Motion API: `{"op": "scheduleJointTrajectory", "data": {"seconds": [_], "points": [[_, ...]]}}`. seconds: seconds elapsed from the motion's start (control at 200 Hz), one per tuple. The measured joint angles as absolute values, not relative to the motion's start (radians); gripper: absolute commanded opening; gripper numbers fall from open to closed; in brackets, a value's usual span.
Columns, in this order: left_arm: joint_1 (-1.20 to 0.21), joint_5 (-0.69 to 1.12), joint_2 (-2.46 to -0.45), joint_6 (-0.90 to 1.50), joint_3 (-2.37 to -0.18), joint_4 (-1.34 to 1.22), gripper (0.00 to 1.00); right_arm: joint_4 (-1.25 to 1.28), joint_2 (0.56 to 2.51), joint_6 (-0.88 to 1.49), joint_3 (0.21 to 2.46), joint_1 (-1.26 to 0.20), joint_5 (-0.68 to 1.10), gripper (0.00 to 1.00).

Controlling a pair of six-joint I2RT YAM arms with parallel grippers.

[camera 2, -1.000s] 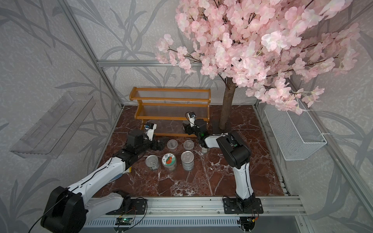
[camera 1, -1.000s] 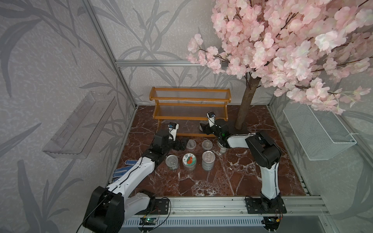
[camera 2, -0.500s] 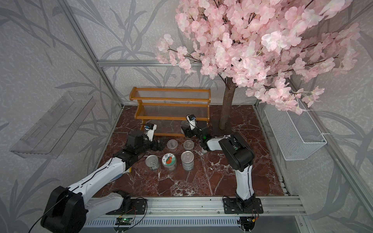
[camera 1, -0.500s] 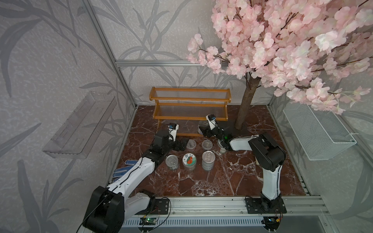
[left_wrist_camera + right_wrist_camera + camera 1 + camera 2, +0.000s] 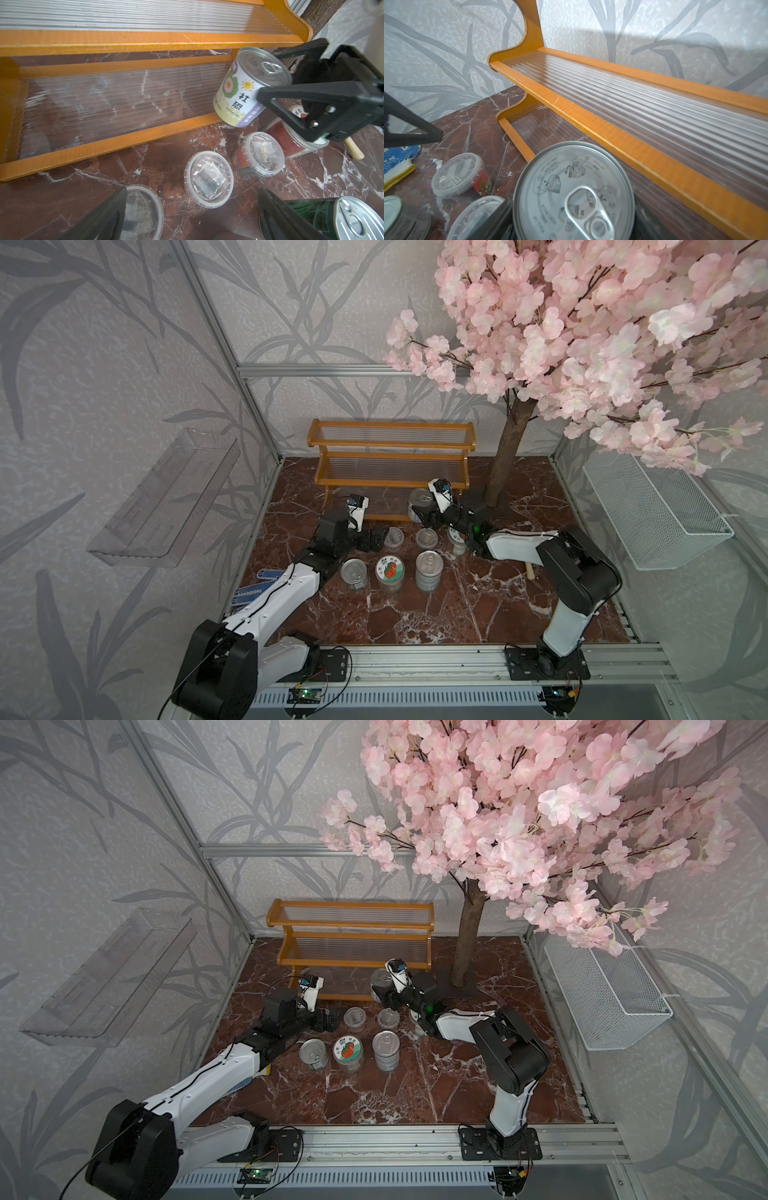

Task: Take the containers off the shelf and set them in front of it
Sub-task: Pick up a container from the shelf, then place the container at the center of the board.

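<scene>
In both top views the shelf (image 5: 390, 479) (image 5: 353, 963) stands against the back wall. At its end nearest the tree trunk (image 5: 505, 464), the right gripper (image 5: 422, 512) (image 5: 384, 990) is clamped round a pale-labelled tin (image 5: 419, 501) (image 5: 381, 979). On the floor in front sit two clear cups (image 5: 394, 537) (image 5: 427, 537). Nearer me is a row of a tin (image 5: 354, 572), a red-pictured jar (image 5: 390, 570) and another tin (image 5: 430, 568). A second jar (image 5: 456, 537) is half hidden under the right arm. The left gripper (image 5: 379, 538) (image 5: 330, 1020) is raised, just beside one cup. From above I cannot judge its spread.

The left wrist view settles it: the left gripper (image 5: 191, 218) is spread wide and holds nothing, both fingers cut off by the frame. Three clear cups show here, one (image 5: 145, 207) partly behind a finger and two (image 5: 208, 178) (image 5: 261, 153) beyond. The pale-labelled tin (image 5: 243, 89) is tilted in the right gripper (image 5: 268, 75), over the lowest tier's front rail. I cannot tell whether its base touches. The second jar (image 5: 291, 137) is mostly hidden behind that gripper.

In the right wrist view the tin's lid (image 5: 574, 193) fills the lower frame and hides its sides and most of the fingers. The shelf (image 5: 612, 133) runs beyond it, and a blue glove (image 5: 398, 153) is cut off at the edge.
</scene>
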State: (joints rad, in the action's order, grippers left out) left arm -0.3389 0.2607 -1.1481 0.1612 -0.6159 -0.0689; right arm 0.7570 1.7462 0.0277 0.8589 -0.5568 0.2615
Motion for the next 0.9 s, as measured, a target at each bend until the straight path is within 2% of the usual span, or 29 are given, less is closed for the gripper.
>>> {"op": "scheduleJointTrajectory", "data": {"seconds": [0.265,0.43,0.685,0.9], "points": [[-0.339,0.262,-1.16,0.161,-0.616,-0.081,1.0,0.673,1.515,0.01,0.783,-0.559,0.294,0.69],[-0.339,0.261,-1.163,0.161,-0.616,-0.083,1.0,0.451,1.316,-0.049,0.727,-0.588,0.262,0.71],[-0.339,0.263,-1.163,0.161,-0.616,-0.083,1.0,0.065,0.901,-0.121,0.652,-0.63,0.177,0.71],[-0.339,0.263,-1.173,0.161,-0.618,-0.084,1.0,-0.13,0.743,-0.115,0.589,-0.646,0.131,0.71]]}}
